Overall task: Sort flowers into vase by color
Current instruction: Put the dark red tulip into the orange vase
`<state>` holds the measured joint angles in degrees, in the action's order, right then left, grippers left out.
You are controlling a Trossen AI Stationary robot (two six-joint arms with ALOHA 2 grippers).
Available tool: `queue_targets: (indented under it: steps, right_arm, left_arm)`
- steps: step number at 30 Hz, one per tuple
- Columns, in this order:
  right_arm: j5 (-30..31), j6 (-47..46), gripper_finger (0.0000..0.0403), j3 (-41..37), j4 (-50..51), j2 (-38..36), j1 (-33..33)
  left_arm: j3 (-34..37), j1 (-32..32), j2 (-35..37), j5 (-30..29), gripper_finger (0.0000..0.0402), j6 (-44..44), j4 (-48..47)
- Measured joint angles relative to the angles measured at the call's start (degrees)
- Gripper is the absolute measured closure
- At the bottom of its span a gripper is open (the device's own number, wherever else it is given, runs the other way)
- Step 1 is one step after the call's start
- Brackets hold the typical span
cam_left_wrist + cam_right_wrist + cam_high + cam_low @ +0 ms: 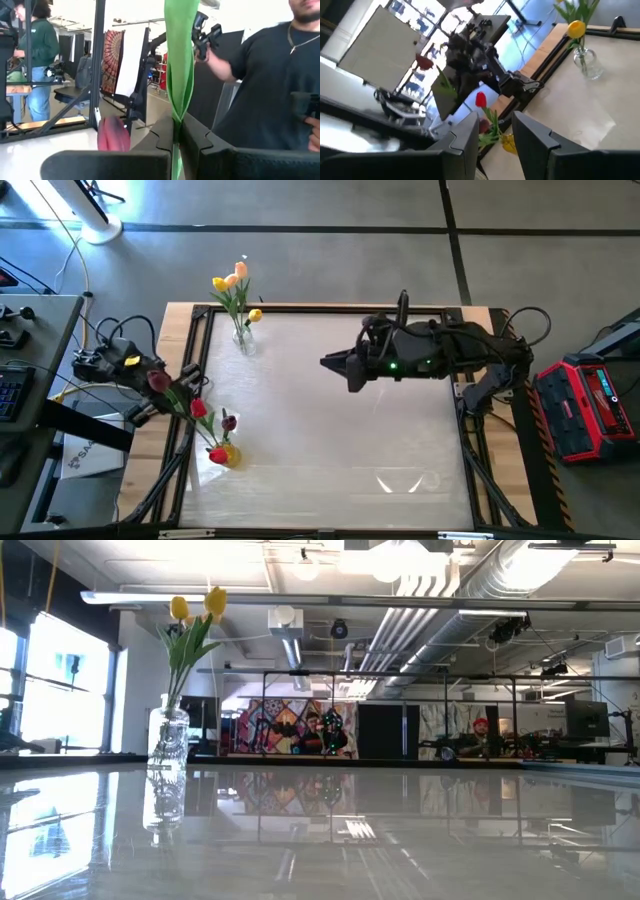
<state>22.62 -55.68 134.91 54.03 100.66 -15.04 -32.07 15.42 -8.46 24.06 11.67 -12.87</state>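
Note:
A clear glass vase [243,340] stands at the table's far left with yellow and peach tulips [230,280]; the low view shows it too, vase [168,740] and yellow tulips [195,605]. A small yellowish vase [226,452] at the near left holds red and maroon tulips [200,408]. My left gripper [165,388] is raised over the table's left edge, shut on a maroon tulip [158,380]. My right gripper [345,366] hovers over the middle of the table, open and holding nothing, pointing toward the left side. My left gripper pinches the maroon tulip between its two fingers on the green stem and leaf [176,117]. The leaf [180,45] stands out beyond the fingertips, and the maroon head [112,132] sits up above the fingers [155,132]. The flower is lifted clear of the table.
A black frame [190,410] runs along the table's left edge, close to the near-left vase. Cables and a keyboard lie off the left side, and a red case [590,405] sits off the right. People stand in the room beyond, one of them close [270,75].

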Motion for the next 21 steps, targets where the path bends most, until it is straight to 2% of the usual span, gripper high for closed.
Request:
queue_targets:
  steps: [10,16,21]
  right_arm:
    - [0.2,-7.0,0.0295,0.0,-0.5,0.0,2.7]
    - [-1.7,-5.8,0.0295,0.0,-3.3,0.0,3.5]
    - [-2.1,-3.4,0.0295,0.0,-6.0,0.0,3.5]
  left_arm:
    - [7.6,0.0,1.0,1.3,0.0401,-1.6,1.1]
    - [8.8,0.0,1.0,1.9,0.0401,-2.3,2.4]
    - [8.9,0.0,1.0,6.7,0.0397,0.0,-2.1]
